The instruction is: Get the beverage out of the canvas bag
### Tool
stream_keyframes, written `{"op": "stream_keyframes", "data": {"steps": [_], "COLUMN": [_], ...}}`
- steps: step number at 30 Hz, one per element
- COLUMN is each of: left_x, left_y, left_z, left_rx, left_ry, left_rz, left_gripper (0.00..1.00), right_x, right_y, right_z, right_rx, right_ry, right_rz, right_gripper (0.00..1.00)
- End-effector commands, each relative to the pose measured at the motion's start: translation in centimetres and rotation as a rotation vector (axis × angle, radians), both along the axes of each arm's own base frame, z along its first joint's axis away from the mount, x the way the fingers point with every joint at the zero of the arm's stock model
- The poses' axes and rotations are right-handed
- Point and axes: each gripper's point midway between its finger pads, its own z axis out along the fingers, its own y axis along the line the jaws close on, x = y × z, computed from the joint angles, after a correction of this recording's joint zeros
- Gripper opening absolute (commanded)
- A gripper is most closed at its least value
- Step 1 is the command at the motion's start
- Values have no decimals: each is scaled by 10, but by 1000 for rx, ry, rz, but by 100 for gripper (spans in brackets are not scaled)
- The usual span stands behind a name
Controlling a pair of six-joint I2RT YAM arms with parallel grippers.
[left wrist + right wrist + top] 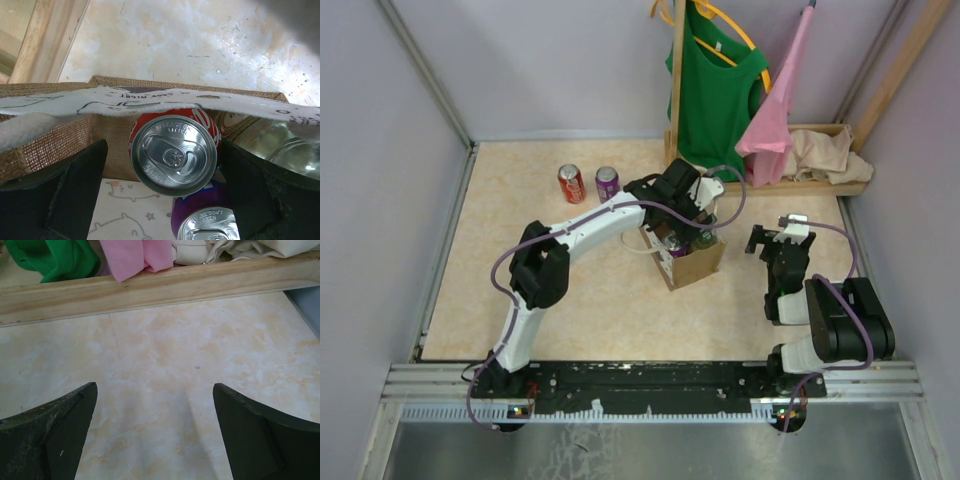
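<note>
Left gripper above canvas bag, jaws wide, empty.
Lower straight around the red can, clearing the bag's white handle, then close.

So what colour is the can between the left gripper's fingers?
Red can, silver top; best seen in left wrist view.

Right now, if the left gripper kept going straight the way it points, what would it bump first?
Probably the silver top of the red can, standing in the canvas bag right between the open fingers of the left gripper. How far off it is, I can't tell.
</note>
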Motion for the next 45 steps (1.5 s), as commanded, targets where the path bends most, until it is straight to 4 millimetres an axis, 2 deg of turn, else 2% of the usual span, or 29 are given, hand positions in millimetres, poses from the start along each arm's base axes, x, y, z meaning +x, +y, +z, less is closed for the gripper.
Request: {"op": "stream_keyframes", "data": {"steps": [1,5,12,17,21,26,27,32,45], "left_x": [-5,-2,-3,-3,-3,-2,-2,4,32], "left_y": [-7,-9,-12,-8,-4,-4,-5,-8,-21], "left_z": [-6,-4,-11,-14,-15,-15,-13,0,75], "left_rx": [-7,-33,-33,-24,-17,-14,-16,-30,-165], "left_ry": [17,-6,12,25,32,39,36,1,-165], "left_rz": [1,3,-7,2,8,6,3,-3,-18], "left_gripper": [99,96,80,48,31,3,0,0,0], "right_x": [8,8,8,8,8,8,8,8,8], "right_y": [-1,0,0,0,0,0,0,0,0], "right_z": [18,18,18,18,18,18,18,18,18], "right_rx": [9,10,10,9,10,10,10,9,10], "right_ry": [-65,-65,-65,-65,-65,-65,-65,-65,-65], "right_rz": [-4,-2,-3,-3,-3,-2,-2,-3,-2], "right_gripper": [99,99,99,99,99,99,99,99,99]}}
